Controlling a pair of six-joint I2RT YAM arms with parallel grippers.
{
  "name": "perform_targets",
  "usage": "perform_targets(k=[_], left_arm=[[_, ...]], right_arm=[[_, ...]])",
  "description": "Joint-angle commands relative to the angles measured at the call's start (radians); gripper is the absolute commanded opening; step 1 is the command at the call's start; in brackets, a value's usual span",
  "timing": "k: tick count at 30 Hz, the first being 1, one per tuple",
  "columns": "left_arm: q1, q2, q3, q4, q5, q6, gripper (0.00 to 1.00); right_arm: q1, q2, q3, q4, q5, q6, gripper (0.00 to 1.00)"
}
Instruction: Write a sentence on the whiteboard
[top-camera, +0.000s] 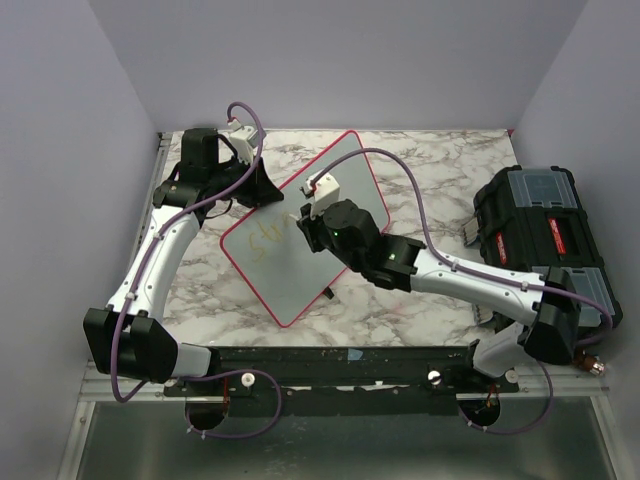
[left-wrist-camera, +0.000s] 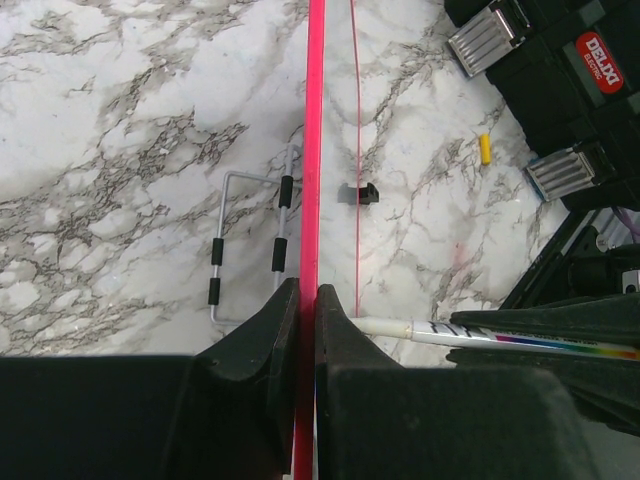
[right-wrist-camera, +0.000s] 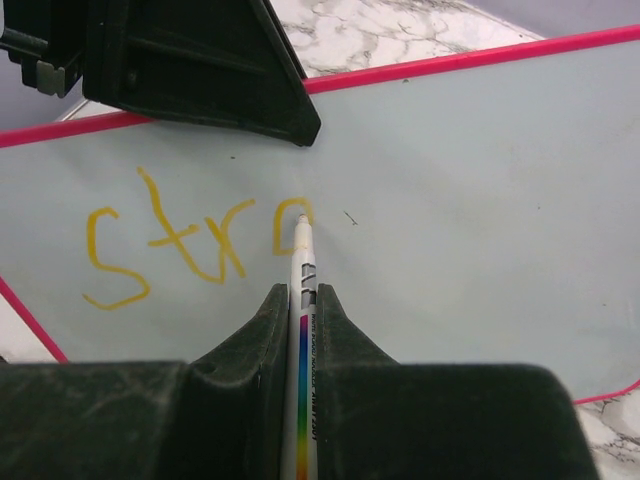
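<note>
The whiteboard (top-camera: 345, 185), pale with a red-pink rim, stands tilted on the marble table. My left gripper (top-camera: 262, 186) is shut on its far-left rim; in the left wrist view the jaws (left-wrist-camera: 308, 298) pinch the red edge (left-wrist-camera: 315, 140). My right gripper (right-wrist-camera: 302, 292) is shut on a white marker (right-wrist-camera: 299, 250) with a rainbow stripe. The marker's tip touches the board (right-wrist-camera: 480, 200) at the last yellow letter. The sentence (right-wrist-camera: 180, 245) reads "stro" in yellow; it also shows faintly in the top view (top-camera: 268, 240).
A black toolbox (top-camera: 545, 240) sits at the right of the table. Behind the board lies a bent wire stand (left-wrist-camera: 250, 245), and in front of the board a small black clip (left-wrist-camera: 358, 193) and a yellow cap (left-wrist-camera: 485, 149). The left gripper's fingers (right-wrist-camera: 200, 60) overhang the board's top edge.
</note>
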Motion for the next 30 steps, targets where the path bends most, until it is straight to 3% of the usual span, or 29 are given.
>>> perform_targets(k=[1,12,26,28,30], left_arm=[[-0.008,-0.031,-0.015,-0.006,-0.012,0.042,0.0],[-0.008,-0.047,-0.024,0.007,-0.013,0.043,0.0],[-0.01,-0.046,-0.022,0.01,-0.003,0.039,0.0],[-0.01,-0.045,-0.022,0.01,-0.003,0.039,0.0],[-0.01,-0.046,-0.022,0.01,-0.003,0.04,0.0]], right_arm=[[-0.002,-0.079,-0.051,0.04,-0.015,0.024,0.01],[-0.016,-0.148,-0.112,0.02,0.02,0.066,0.01],[-0.166,-0.182,-0.127,-0.042,-0.198,0.167,0.09],[-0.173,-0.177,-0.124,-0.046,-0.209,0.17,0.01],[-0.174,-0.187,-0.133,-0.037,-0.2,0.181,0.01]])
